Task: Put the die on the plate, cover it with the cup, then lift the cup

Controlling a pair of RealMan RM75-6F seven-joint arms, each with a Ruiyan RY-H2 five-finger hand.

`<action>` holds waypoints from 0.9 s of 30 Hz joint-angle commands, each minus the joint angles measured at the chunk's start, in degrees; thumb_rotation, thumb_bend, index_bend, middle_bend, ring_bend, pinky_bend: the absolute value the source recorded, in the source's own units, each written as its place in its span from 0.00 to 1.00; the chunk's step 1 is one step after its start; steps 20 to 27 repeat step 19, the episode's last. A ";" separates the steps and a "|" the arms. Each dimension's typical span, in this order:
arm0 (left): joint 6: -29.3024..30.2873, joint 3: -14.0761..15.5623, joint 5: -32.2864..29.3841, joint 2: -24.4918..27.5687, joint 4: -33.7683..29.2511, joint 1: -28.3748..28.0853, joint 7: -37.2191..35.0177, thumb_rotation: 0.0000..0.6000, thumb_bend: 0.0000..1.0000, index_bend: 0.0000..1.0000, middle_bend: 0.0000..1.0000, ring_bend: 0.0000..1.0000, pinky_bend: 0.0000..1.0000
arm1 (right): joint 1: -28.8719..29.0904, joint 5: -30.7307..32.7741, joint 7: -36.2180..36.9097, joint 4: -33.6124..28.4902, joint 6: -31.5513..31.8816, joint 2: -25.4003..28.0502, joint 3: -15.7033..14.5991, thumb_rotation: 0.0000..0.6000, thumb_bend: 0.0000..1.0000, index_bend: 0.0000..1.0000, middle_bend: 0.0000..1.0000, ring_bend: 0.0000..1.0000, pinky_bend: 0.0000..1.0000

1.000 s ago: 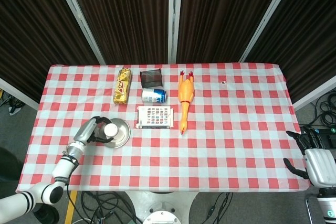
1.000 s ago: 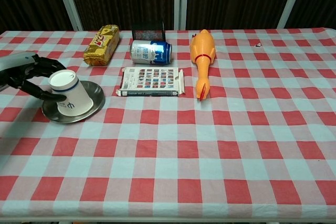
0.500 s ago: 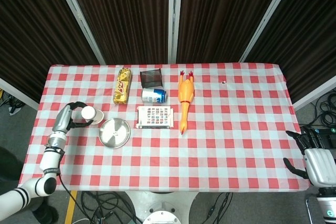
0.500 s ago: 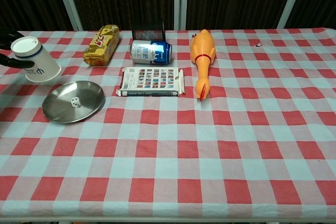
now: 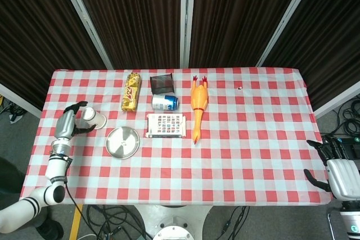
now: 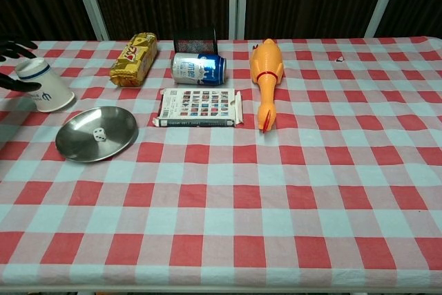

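So compared to a second ago the cup (image 6: 45, 86) is off the plate (image 6: 76, 144) completely. Back then it sat upside down on the plate with the left hand (image 5: 68, 123) around it; half a second ago it was up in the air over to the left, and now it's lower and on the tablecloth (image 6: 290, 191), beside the plate's far left edge, tilted with its base pointing up.

With the cup gone, the die (image 6: 99, 135) is plain to see, sitting on the plate a bit off centre, white with dark dots.

The left hand has let go of the cup, fingers (image 6: 15, 46) spread round it from the left side. In the chest view only the dark fingertips show at the frame edge. Its forearm runs along the table's left edge in the head view.

The right hand (image 5: 332, 164) hasn't budged, parked off the table's near right corner with fingers spread, holding nothing.
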 commanded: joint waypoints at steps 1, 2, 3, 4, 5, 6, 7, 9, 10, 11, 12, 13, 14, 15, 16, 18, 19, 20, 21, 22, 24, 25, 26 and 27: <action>7.54 1.97 4.90 3.63 -2.44 3.37 1.80 1.00 0.20 0.17 0.18 0.11 0.08 | -0.09 0.42 -0.06 0.03 -0.07 -0.01 0.08 1.00 0.20 0.18 0.23 0.00 0.01; 8.75 2.40 5.40 4.81 -3.36 4.22 2.57 1.00 0.20 0.17 0.18 0.11 0.08 | -0.16 0.53 -0.03 0.05 0.01 -0.02 0.10 1.00 0.20 0.18 0.22 0.00 0.01; 9.89 2.84 5.93 6.10 -4.42 5.03 3.46 1.00 0.20 0.17 0.18 0.11 0.08 | -0.21 0.60 0.05 0.06 0.08 -0.04 0.13 1.00 0.20 0.18 0.22 0.00 0.01; 11.62 3.60 6.72 7.78 -5.81 6.26 4.90 1.00 0.20 0.17 0.18 0.11 0.08 | -0.30 0.70 0.16 0.15 0.20 -0.07 0.16 1.00 0.20 0.18 0.22 0.00 0.01; 13.07 4.14 7.11 8.86 -6.73 7.25 6.43 1.00 0.20 0.17 0.18 0.11 0.08 | -0.39 0.80 0.15 0.26 0.33 -0.13 0.19 1.00 0.20 0.18 0.22 0.00 0.01; 14.61 4.71 7.56 9.84 -7.57 8.21 8.14 1.00 0.20 0.17 0.18 0.11 0.08 | -0.49 0.99 -0.07 0.39 0.47 -0.22 0.26 1.00 0.20 0.18 0.22 0.00 0.01; 16.73 5.64 8.60 11.00 -8.36 9.42 10.17 1.00 0.20 0.17 0.18 0.11 0.08 | -0.64 1.33 -0.79 0.60 0.71 -0.42 0.41 1.00 0.20 0.18 0.22 0.00 0.01; 19.64 7.29 10.61 12.42 -8.32 11.09 12.75 1.00 0.20 0.18 0.18 0.11 0.07 | -0.88 1.88 -2.24 0.77 1.04 -0.80 0.60 1.00 0.20 0.18 0.22 0.00 0.01; 21.12 8.22 11.24 13.16 -8.20 12.28 14.50 1.00 0.20 0.19 0.18 0.11 0.07 | -1.02 2.14 -3.13 0.77 1.22 -1.02 0.67 1.00 0.20 0.18 0.21 0.00 0.02; 22.04 8.78 11.41 13.72 -8.52 13.18 15.80 1.00 0.20 0.19 0.18 0.11 0.07 | -1.10 2.25 -3.69 0.72 1.35 -1.15 0.72 1.00 0.20 0.18 0.21 0.00 0.02; 22.92 9.40 11.66 14.37 -9.25 14.12 16.79 1.00 0.20 0.20 0.18 0.11 0.07 | -1.16 2.26 -4.04 0.63 1.48 -1.26 0.74 1.00 0.20 0.18 0.21 0.00 0.02; 23.94 10.22 12.03 15.38 -10.80 15.38 17.43 1.00 0.20 0.20 0.18 0.11 0.07 | -1.22 2.11 -4.17 0.43 1.65 -1.36 0.74 1.00 0.20 0.18 0.21 0.00 0.02; 24.56 10.77 12.20 16.20 -12.28 16.29 17.67 1.00 0.20 0.20 0.18 0.11 0.07 | -1.23 1.90 -4.15 0.29 1.79 -1.41 0.73 1.00 0.20 0.18 0.20 0.00 0.02; 25.00 11.35 12.32 17.09 -13.99 17.17 17.89 1.00 0.20 0.20 0.18 0.11 0.07 | -1.21 1.59 -4.07 0.16 1.93 -1.49 0.72 1.00 0.19 0.18 0.19 0.00 0.02; 25.31 12.25 12.59 18.44 -16.55 18.23 18.17 1.00 0.20 0.21 0.18 0.11 0.07 | -1.18 1.09 -3.85 0.03 2.07 -1.59 0.62 1.00 0.19 0.18 0.19 0.00 0.02; 26.02 13.43 13.09 20.28 -20.36 19.66 18.86 1.00 0.20 0.22 0.18 0.11 0.07 | -1.02 0.11 -3.30 -0.29 1.98 -1.68 0.31 1.00 0.20 0.18 0.19 0.00 0.02; 26.61 13.91 13.50 20.98 -21.99 20.29 19.22 1.00 0.20 0.22 0.18 0.11 0.07 | -0.91 -0.47 -2.98 -0.38 1.95 -1.76 0.13 1.00 0.20 0.18 0.19 0.00 0.02; 26.61 13.91 13.50 20.98 -21.99 20.29 19.22 1.00 0.20 0.22 0.18 0.11 0.07 | -0.91 -0.47 -2.98 -0.38 1.95 -1.76 0.13 1.00 0.20 0.18 0.19 0.00 0.02; 26.61 13.91 13.50 20.98 -21.99 20.29 19.22 1.00 0.20 0.22 0.18 0.11 0.07 | -0.91 -0.47 -2.98 -0.38 1.95 -1.76 0.13 1.00 0.20 0.18 0.19 0.00 0.02; 26.61 13.91 13.50 20.98 -21.99 20.29 19.22 1.00 0.20 0.22 0.18 0.11 0.07 | -0.91 -0.47 -2.98 -0.38 1.95 -1.76 0.13 1.00 0.20 0.18 0.19 0.00 0.02; 26.61 13.91 13.50 20.98 -21.99 20.29 19.22 1.00 0.20 0.22 0.18 0.11 0.07 | -0.91 -0.47 -2.98 -0.38 1.95 -1.76 0.13 1.00 0.20 0.18 0.19 0.00 0.02; 26.61 13.91 13.50 20.98 -21.99 20.29 19.22 1.00 0.20 0.22 0.18 0.11 0.07 | -0.91 -0.47 -2.98 -0.38 1.95 -1.76 0.13 1.00 0.20 0.18 0.19 0.00 0.02; 26.61 13.91 13.50 20.98 -21.99 20.29 19.22 1.00 0.20 0.22 0.18 0.11 0.07 | -0.91 -0.47 -2.98 -0.38 1.95 -1.76 0.13 1.00 0.20 0.18 0.19 0.00 0.02; 26.61 13.91 13.50 20.98 -21.99 20.29 19.22 1.00 0.20 0.22 0.18 0.11 0.07 | -0.91 -0.47 -2.98 -0.38 1.95 -1.76 0.13 1.00 0.20 0.18 0.19 0.00 0.02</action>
